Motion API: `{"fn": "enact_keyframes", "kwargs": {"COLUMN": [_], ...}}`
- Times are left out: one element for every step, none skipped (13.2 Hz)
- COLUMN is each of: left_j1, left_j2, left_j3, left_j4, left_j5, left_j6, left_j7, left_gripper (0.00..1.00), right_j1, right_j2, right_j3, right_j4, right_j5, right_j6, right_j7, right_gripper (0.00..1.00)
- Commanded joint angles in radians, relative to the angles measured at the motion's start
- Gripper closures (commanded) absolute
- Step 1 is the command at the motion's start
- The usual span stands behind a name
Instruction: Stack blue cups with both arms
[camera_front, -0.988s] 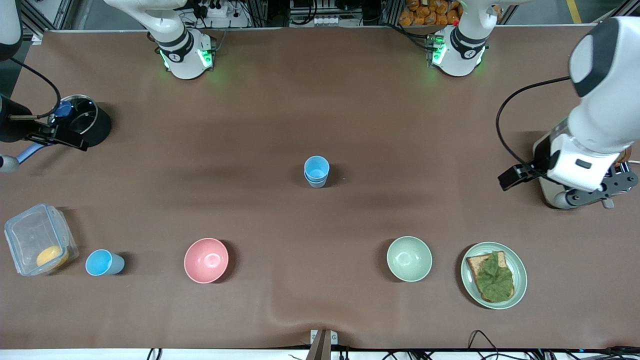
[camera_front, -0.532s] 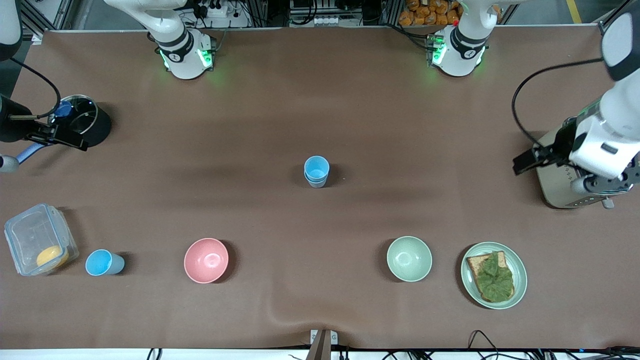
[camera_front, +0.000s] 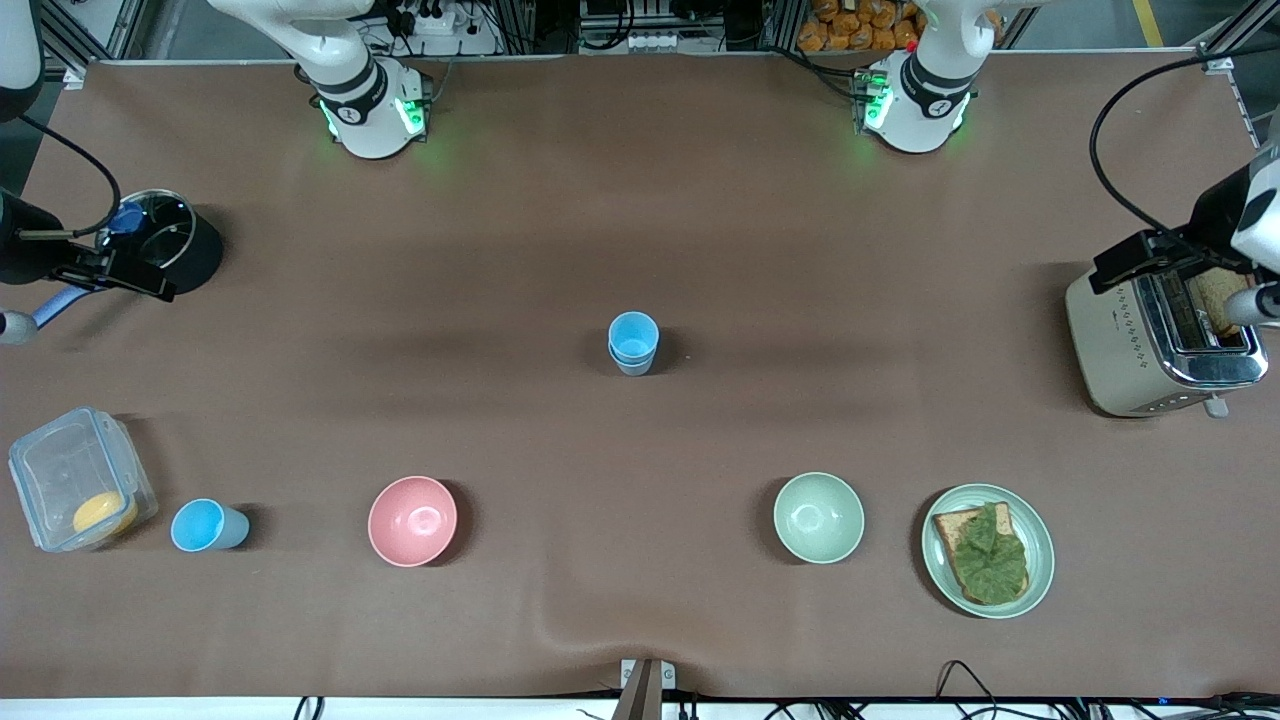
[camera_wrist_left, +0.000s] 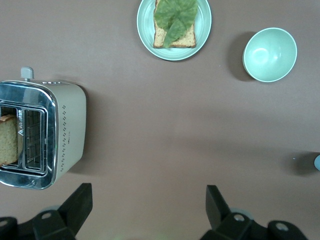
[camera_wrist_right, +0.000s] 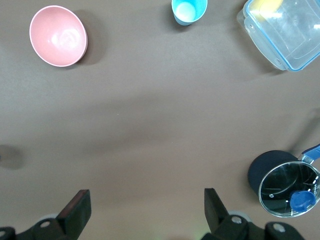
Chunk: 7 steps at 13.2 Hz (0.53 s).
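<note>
Two blue cups stand nested as one upright stack (camera_front: 633, 344) in the middle of the table, the brighter one inside the paler one. Another blue cup (camera_front: 206, 526) stands alone near the front camera at the right arm's end; it also shows in the right wrist view (camera_wrist_right: 189, 10). My left gripper (camera_wrist_left: 148, 202) is open and empty, high over bare table beside the toaster (camera_wrist_left: 44, 134). My right gripper (camera_wrist_right: 145, 206) is open and empty, high over bare table beside the black pot (camera_wrist_right: 284, 189). Both are well away from the cups.
A pink bowl (camera_front: 412, 520), a pale green bowl (camera_front: 818, 517) and a plate with toast and lettuce (camera_front: 1036, 540) stand nearer the front camera. A clear plastic box (camera_front: 70, 478) sits beside the lone cup. The toaster (camera_front: 1150, 345) holds a slice of bread.
My left arm has pulled back toward its end of the table, away from the front camera, and uncovered the toaster. The right arm and the cups have not moved.
</note>
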<state>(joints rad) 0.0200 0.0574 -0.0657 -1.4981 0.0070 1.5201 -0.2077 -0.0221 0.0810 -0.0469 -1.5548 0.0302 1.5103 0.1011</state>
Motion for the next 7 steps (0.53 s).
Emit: {"fn": "enact_keyframes", "kwargs": {"left_j1": [-0.048,-0.057,-0.058,-0.058,-0.058,-0.061,-0.064], "left_j2": [-0.047,-0.069,-0.111,-0.140,-0.137,-0.136,-0.130], "left_j3": [0.050,0.053,0.066,0.072,0.073,0.073,0.073], "left_j4": [-0.047,-0.080,-0.141,-0.181,-0.177,-0.171,-0.165], "left_j5": [-0.021,-0.021,-0.019,-0.019,-0.018,-0.013,-0.016], "left_j6": [0.023,0.040,0.082,0.109,0.109,0.110,0.110], "left_j7": [0.017,0.017,0.019,0.019,0.025,0.037,0.037], "left_gripper": [0.00,0.00,0.00,0.00,0.00,0.00,0.00], "right_j1": [-0.009,-0.009,-0.009,-0.009,-0.009,-0.009,-0.009], "right_j2": [-0.020,-0.020,-0.020,-0.020,-0.020,-0.020,-0.020], "right_j3": [0.007,0.007,0.007,0.007,0.007,0.007,0.007], "right_j4": [-0.008,-0.010,-0.010,-0.010,-0.008,-0.010,-0.008], "right_j5": [-0.016,-0.016,-0.016,-0.016,-0.016,-0.016,-0.016], "right_j6": [-0.007,-0.009,-0.013,-0.013,-0.013,-0.013,-0.013], "right_j7": [-0.005,-0.005,-0.005,-0.005,-0.005,-0.005,-0.005], "right_gripper": [0.00,0.00,0.00,0.00,0.00,0.00,0.00]}}
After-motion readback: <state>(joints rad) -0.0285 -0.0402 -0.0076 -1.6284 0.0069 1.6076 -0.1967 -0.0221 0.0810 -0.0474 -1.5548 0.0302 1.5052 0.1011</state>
